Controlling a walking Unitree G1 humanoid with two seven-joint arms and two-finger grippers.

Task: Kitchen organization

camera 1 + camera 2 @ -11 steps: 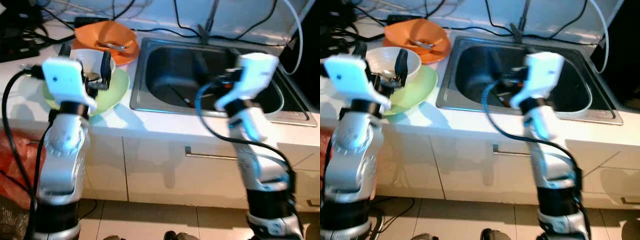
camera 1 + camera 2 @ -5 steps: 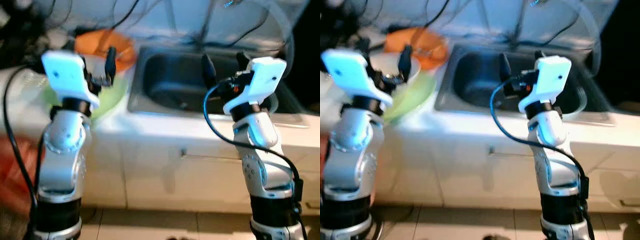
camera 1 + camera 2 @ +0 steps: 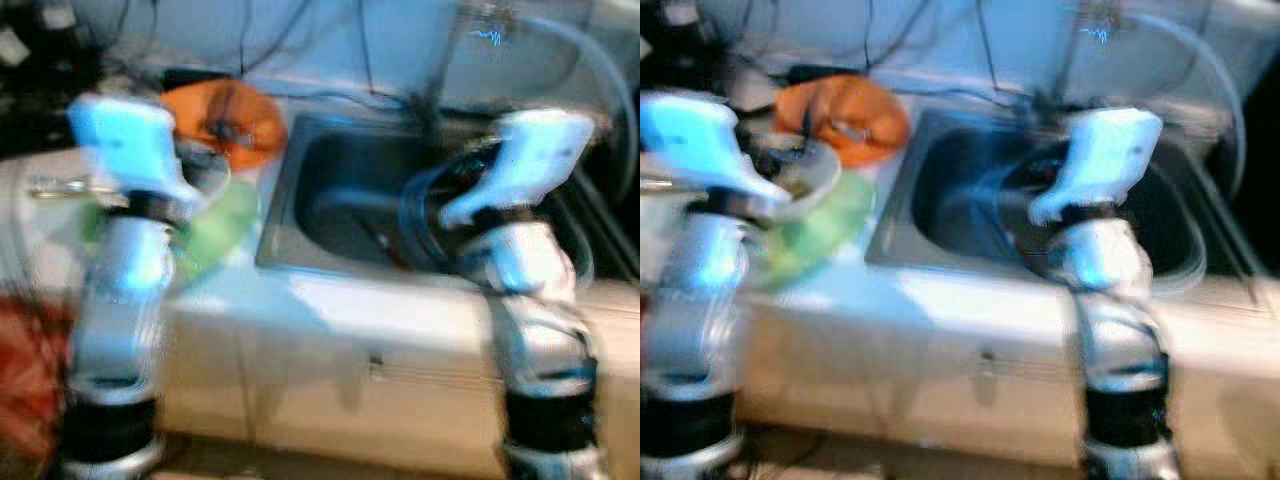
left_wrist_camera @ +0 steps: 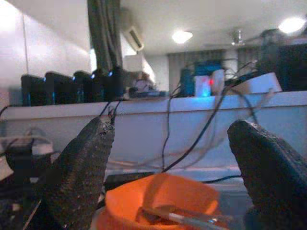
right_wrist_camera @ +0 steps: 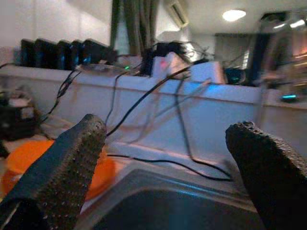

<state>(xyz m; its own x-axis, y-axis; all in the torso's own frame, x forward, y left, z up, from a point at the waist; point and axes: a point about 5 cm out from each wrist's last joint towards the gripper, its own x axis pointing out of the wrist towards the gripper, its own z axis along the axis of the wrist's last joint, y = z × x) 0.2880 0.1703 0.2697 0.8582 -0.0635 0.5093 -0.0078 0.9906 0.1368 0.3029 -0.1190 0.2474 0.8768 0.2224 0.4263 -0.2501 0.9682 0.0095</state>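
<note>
**Both arms raised at the sink counter, view blurred**

Shifted and smeared since half a second ago: whole head view, so camera motion, not the dishes; sink now more central. Both arms up in front of the white counter (image 3: 330, 300).

Left gripper (image 4: 175, 158) held above the dishes, fingers (image 4: 79, 172) spread wide, nothing between them; orange bowl (image 4: 160, 203) directly ahead with a metal utensil (image 4: 184, 216) lying inside. In the head views, orange bowl at the back left of the counter, white bowl (image 3: 805, 175) resting on a green plate (image 3: 825, 230) just in front, left of the steel sink (image 3: 350, 205).

Right gripper (image 5: 170, 158) over the sink, fingers (image 5: 72, 163) also wide apart and empty. Black cables (image 5: 144, 98) draped along the back wall.
</note>
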